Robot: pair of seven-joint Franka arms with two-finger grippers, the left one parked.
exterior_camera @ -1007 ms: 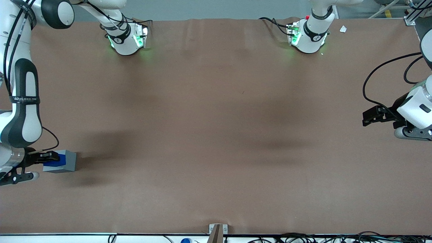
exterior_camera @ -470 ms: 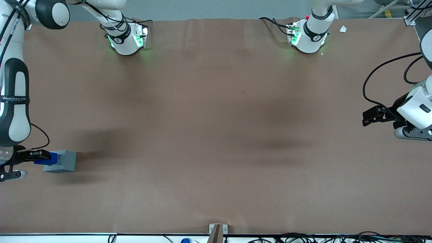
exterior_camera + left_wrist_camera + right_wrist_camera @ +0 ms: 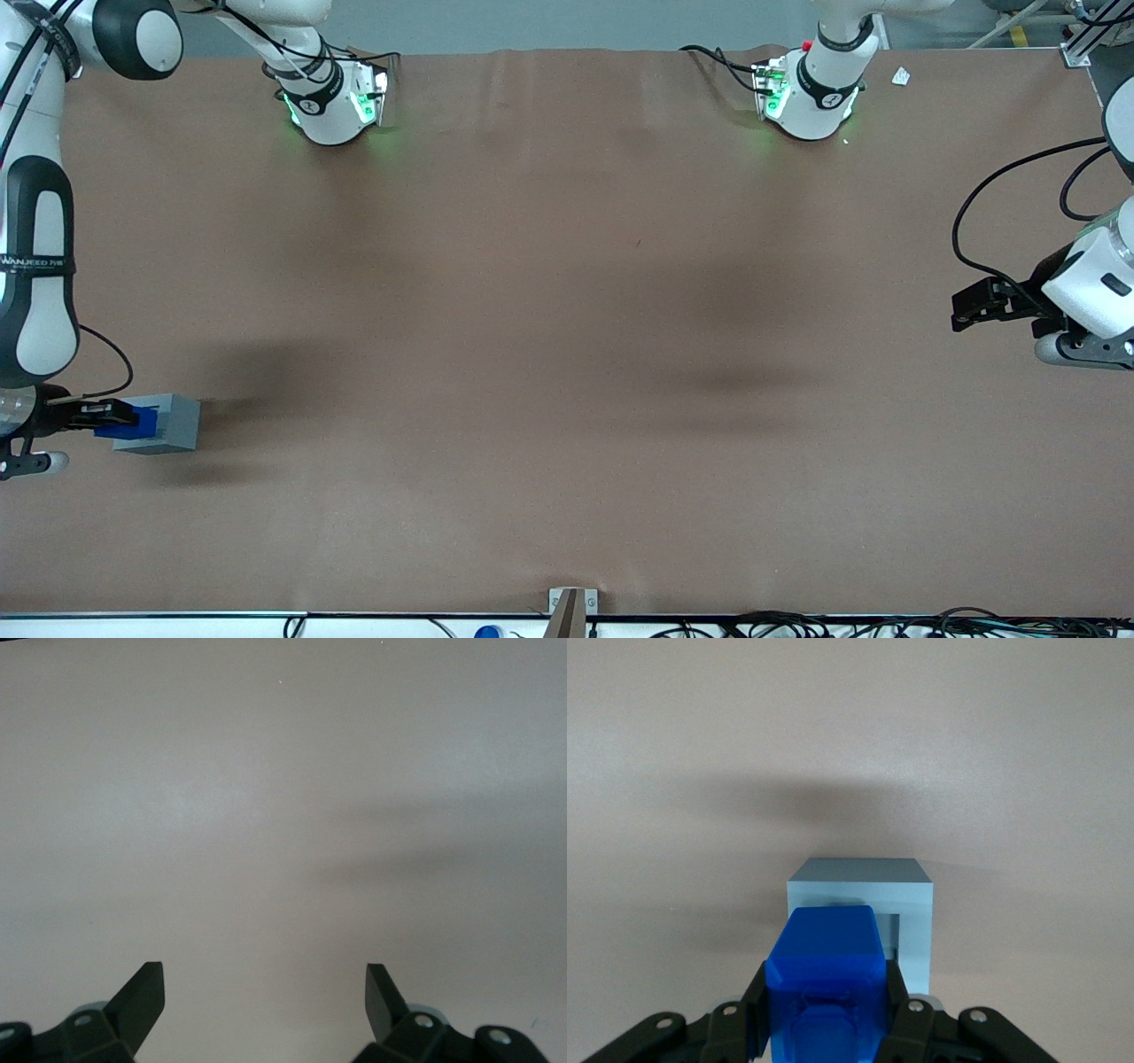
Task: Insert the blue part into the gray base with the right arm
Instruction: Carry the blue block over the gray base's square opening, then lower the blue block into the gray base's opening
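We see the blue part (image 3: 824, 979) clamped between the black fingers (image 3: 899, 1023) of the right arm's gripper (image 3: 111, 416), which grasps it firmly on both sides. In the right wrist view the blue part overlaps the near edge of the gray base (image 3: 864, 904), partly covering the square recess in its top, a sliver of which shows beside the blue block. In the front view the blue part (image 3: 133, 421) sits over the gray base (image 3: 173, 424) at the edge toward the working arm's end of the table. The gray base rests on the brown table cover (image 3: 567, 354), and the right arm (image 3: 35, 266) reaches down above it.
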